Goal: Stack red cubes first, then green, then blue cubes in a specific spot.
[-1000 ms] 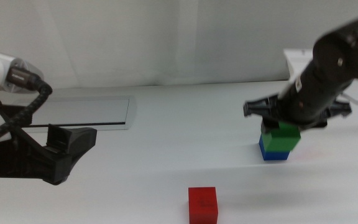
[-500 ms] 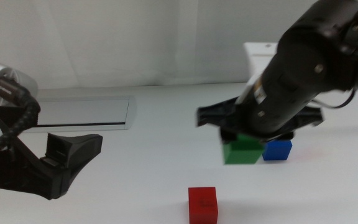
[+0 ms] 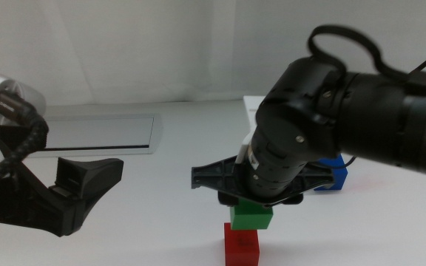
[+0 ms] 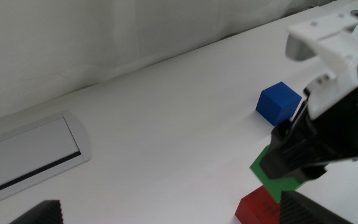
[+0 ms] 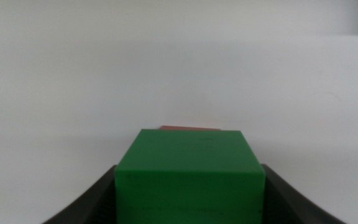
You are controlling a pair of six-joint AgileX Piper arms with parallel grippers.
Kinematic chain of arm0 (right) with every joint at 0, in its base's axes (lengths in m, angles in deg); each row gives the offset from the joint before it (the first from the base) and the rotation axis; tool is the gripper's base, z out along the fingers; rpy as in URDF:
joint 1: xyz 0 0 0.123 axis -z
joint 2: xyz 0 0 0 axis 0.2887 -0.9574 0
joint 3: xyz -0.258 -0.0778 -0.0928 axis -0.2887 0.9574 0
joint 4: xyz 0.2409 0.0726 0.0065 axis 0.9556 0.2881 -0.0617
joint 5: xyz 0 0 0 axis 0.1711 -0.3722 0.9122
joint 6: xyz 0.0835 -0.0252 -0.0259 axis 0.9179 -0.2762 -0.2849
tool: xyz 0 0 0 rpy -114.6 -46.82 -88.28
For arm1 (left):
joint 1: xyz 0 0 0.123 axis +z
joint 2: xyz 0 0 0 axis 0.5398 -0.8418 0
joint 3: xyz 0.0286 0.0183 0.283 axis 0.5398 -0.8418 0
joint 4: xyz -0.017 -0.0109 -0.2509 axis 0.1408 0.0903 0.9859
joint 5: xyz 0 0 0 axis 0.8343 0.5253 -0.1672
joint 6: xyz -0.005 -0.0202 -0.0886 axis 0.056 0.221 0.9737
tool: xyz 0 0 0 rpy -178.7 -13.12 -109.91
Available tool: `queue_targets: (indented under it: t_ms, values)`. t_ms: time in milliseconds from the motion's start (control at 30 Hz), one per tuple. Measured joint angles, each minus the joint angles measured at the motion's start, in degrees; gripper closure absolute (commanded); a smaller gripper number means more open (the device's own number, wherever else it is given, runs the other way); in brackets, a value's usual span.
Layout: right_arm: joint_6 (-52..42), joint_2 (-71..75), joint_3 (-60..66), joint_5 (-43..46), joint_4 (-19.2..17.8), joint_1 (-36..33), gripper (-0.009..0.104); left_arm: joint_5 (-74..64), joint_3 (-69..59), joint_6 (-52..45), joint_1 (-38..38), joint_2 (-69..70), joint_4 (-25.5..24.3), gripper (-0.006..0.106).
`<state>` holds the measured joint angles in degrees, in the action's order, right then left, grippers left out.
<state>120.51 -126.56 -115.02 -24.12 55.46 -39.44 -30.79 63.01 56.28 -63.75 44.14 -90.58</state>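
The right gripper (image 3: 251, 198), jaws clamped on the green cube (image 3: 251, 216), had carried it off the blue cube (image 3: 333, 177) to just above the red cube (image 3: 241, 244), readying the second tier, while the left gripper (image 3: 72, 188) waited with jaws spread.

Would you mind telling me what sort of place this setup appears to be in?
Probably a robot manipulation lab bench: a plain white table against a white backdrop, bare but for a red cube, green cube and blue cube, and a grey-framed panel, with the right gripper working and the left gripper waiting.
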Motion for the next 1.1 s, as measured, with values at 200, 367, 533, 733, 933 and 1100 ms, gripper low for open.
queue_targets:
  t_ms: [200, 367, 533, 733, 933, 1100]
  values:
    - [2.4, -1.3, 0.0, 1.8, -0.4, -0.6, 0.097, 0.0, 0.0, 0.0, 0.0, 0.0, 0.0, 0.014]
    - [3.0, -2.8, 0.0, 1.8, -0.8, -1.6, 0.097, 0.0, 0.0, 0.0, 0.0, 0.0, 0.0, 0.014]
    - [3.2, -4.2, 0.0, 1.0, -1.5, -2.2, 0.097, 0.0, 0.0, 0.0, 0.0, 0.0, 0.0, 0.014]
    - [3.6, -4.9, 0.0, 0.9, -1.8, -2.3, 0.097, 0.0, 0.0, 0.0, 0.0, 0.0, 0.0, 0.014]
    - [3.8, -5.3, 0.0, 0.9, -2.0, -2.3, 0.097, 0.0, 0.0, 0.0, 0.0, 0.0, 0.0, 0.014]
    - [4.0, -5.6, 0.0, 1.0, -2.1, -2.3, 0.097, 0.0, 0.0, 0.0, 0.0, 0.0, 0.0, 0.014]
